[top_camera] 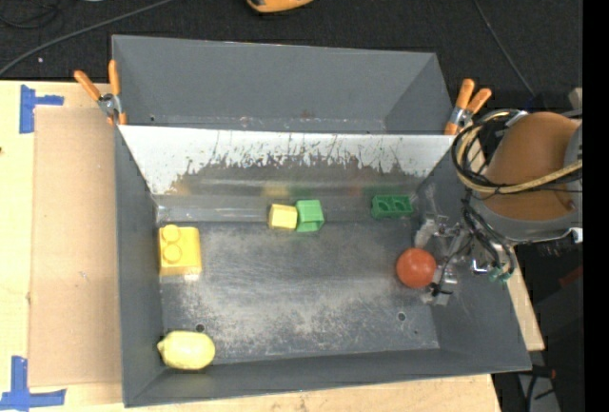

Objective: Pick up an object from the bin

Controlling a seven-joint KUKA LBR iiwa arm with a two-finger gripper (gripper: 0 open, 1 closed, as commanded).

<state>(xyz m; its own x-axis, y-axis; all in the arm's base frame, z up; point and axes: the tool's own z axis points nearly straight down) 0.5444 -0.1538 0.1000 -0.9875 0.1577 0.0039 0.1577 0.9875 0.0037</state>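
Note:
My gripper (433,262) hangs low at the right side of the bin, its two fingers spread apart. One fingertip (424,233) lies toward the back and the other (441,290) toward the front. A red ball (415,268) rests on the bin floor just left of the fingers, at the mouth of the gap between them. I cannot tell whether either finger touches it. A small green toy brick (391,205) lies behind the gripper at the foot of the back wall.
Along the back wall lie a yellow cube (283,217) and a green cube (309,214), side by side. A yellow toy brick (180,250) sits at the left wall. A yellow lemon-shaped thing (186,350) lies in the front left corner.

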